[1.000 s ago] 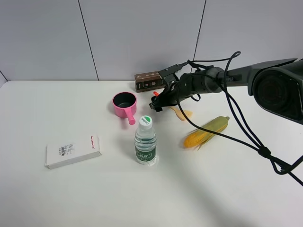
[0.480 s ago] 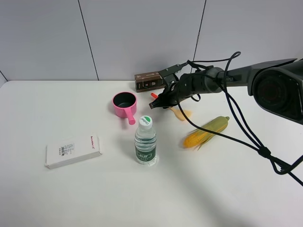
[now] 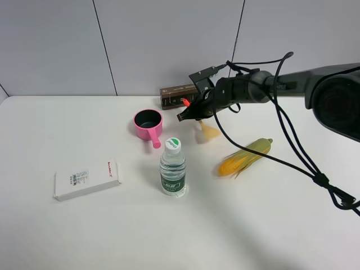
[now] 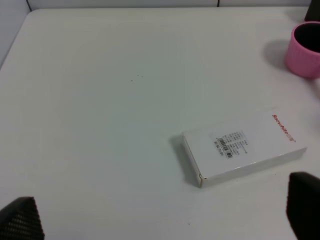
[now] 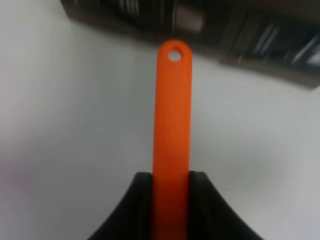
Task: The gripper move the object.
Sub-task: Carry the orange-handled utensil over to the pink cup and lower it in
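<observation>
gripping spatula [image 3: 207,131] handle, right end effector [image 3: 189,112] clamped; pink saucepan [image 3: 148,123], bottle [image 3: 172,167], corn [image 3: 245,157] near; dark box [image 3: 176,95] behind.

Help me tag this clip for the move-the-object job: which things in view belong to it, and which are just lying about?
In the job:
right tool, shut on the orange handle
wooden spatula

Lying about:
pink saucepan
water bottle
corn cob
white box
brown box by the wall
</observation>
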### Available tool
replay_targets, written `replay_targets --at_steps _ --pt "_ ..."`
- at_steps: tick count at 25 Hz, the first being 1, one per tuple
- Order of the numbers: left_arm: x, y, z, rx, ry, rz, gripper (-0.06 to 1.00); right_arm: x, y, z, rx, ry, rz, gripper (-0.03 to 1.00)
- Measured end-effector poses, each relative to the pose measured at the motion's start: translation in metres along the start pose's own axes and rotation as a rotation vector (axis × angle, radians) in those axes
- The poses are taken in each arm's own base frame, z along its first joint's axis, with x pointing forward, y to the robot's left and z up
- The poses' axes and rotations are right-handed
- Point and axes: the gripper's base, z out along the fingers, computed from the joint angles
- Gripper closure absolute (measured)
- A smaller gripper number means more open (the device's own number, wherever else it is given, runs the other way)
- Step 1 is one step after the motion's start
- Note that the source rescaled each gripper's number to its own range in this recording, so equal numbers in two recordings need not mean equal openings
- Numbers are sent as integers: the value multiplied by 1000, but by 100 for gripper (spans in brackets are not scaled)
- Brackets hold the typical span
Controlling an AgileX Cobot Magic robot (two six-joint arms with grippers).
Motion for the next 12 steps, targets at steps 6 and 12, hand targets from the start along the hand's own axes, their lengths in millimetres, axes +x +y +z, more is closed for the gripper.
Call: replay_targets --at_steps 6,12 --pt "0 0 0 0 0 0 -6 -38 0 -61 -14 -41 -13 97" --pt "0 0 0 0 0 0 -6 -72 23 -106 -18 -202 -159 97"
